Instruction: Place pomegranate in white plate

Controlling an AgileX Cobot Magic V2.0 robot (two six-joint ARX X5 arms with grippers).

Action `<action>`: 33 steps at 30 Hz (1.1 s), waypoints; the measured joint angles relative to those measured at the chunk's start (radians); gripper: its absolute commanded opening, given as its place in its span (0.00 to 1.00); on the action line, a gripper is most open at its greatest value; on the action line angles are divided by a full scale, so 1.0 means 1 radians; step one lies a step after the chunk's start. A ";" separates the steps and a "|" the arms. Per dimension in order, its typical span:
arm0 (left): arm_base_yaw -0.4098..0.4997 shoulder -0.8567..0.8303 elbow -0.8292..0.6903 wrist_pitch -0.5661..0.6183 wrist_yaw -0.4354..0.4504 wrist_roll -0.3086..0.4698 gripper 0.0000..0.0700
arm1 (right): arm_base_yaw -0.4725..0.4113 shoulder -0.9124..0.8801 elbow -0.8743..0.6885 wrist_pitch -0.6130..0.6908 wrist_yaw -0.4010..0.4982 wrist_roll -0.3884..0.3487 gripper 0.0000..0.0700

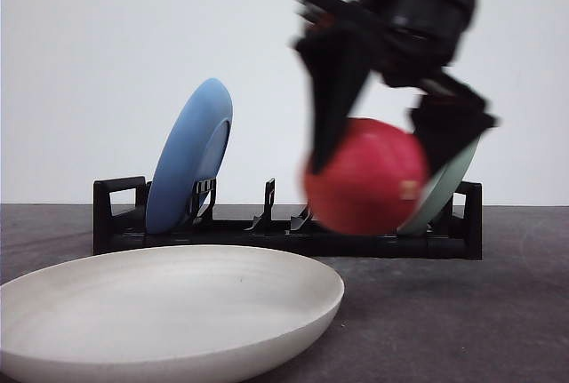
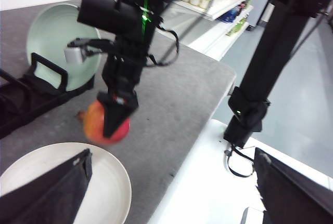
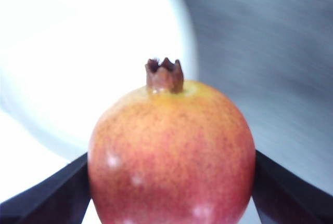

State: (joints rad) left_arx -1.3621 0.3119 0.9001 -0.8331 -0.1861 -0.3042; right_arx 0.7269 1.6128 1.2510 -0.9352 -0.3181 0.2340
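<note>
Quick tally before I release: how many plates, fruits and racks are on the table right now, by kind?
Plates: 3 – white plate, blue plate, mint-green plate
Fruit: 1 – pomegranate, clamped in the right gripper
Racks: 1 – black dish rack
Total: 5

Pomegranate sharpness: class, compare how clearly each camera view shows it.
Front view: pomegranate and right gripper smeared by motion blur; white plate sharp. Left wrist view: mildly soft. Right wrist view: fruit fairly crisp, background streaked, plate overexposed.
</note>
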 measured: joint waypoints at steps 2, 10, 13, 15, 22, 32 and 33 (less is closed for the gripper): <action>0.000 0.000 0.000 0.000 -0.002 0.000 0.85 | 0.056 0.001 0.000 0.055 0.001 0.023 0.54; 0.000 0.000 0.000 0.000 -0.002 0.000 0.85 | 0.173 0.073 0.000 0.265 0.031 0.106 0.54; 0.000 0.000 0.000 0.000 -0.002 0.000 0.85 | 0.177 0.107 0.000 0.275 0.034 0.120 0.55; 0.000 0.000 0.000 0.000 -0.002 0.000 0.85 | 0.180 0.130 0.000 0.277 0.036 0.126 0.55; 0.000 0.000 0.000 0.000 -0.002 0.000 0.85 | 0.182 0.172 0.000 0.291 0.034 0.133 0.57; 0.000 0.000 0.000 0.000 -0.002 0.000 0.85 | 0.188 0.172 0.000 0.288 0.033 0.134 0.96; 0.000 0.000 0.000 0.000 -0.002 0.000 0.85 | 0.190 0.172 0.000 0.289 0.033 0.134 0.98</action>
State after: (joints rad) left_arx -1.3621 0.3119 0.9001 -0.8333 -0.1883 -0.3042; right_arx 0.9169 1.7847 1.2507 -0.6464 -0.2852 0.3679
